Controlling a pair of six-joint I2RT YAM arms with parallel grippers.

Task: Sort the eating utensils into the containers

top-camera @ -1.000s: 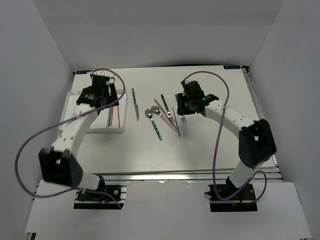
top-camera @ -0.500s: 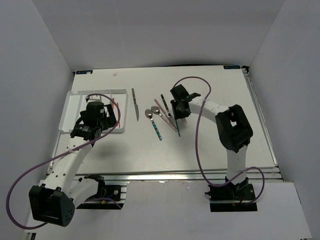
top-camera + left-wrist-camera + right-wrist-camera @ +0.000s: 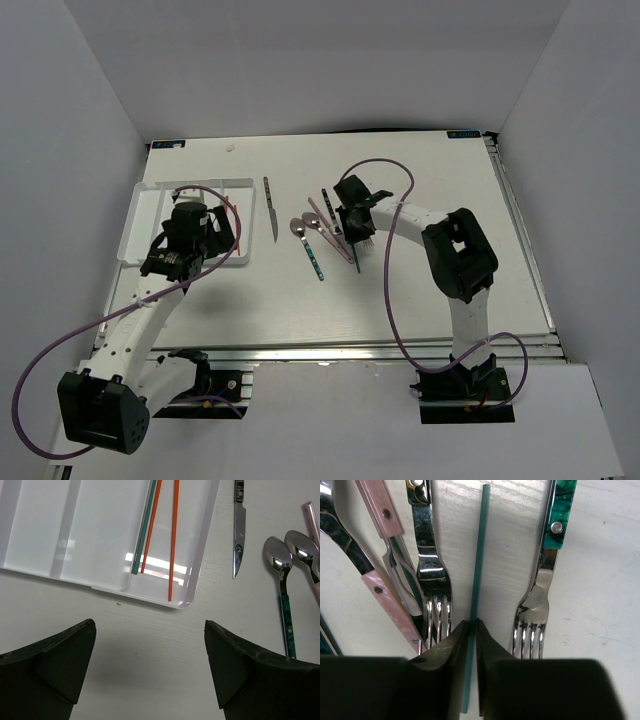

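Saw right gripper [image 3: 471, 626] pinched tight on green chopstick [image 3: 479, 555], low centre of right wrist view, jaws almost meeting with only the stick between. Found stick lying flat on table [image 3: 600, 540], between dark fork [image 3: 427, 565] on its left and teal fork [image 3: 542, 585] on its right. Close to both, touching neither as far as could tell. Spotted pink handles [image 3: 380, 507] at upper left of that view. In top view, placed this gripper right of centre, over the loose cutlery cluster.

Saw left gripper [image 3: 150, 650] spread wide, holding nothing, hovering over bare table just below lower-right corner of tray [image 3: 202, 555]. Counted three chopsticks [image 3: 173, 540] already in tray's right-hand compartment, one green and two red. Noted knife [image 3: 239, 530] and spoons [image 3: 278, 555] outside tray, right side of left wrist view.

Judged the held stick very light, stiff, thin and smooth. Likely to swivel or slide in a two-point pinch, and to roll if dropped. No breakage worry, so a firm squeeze looked fine. Could not tell how far along its length the pinch sat. Judged mid-length best, to stop one end drooping. Flagged fork tines on both sides as a snag risk on lift.
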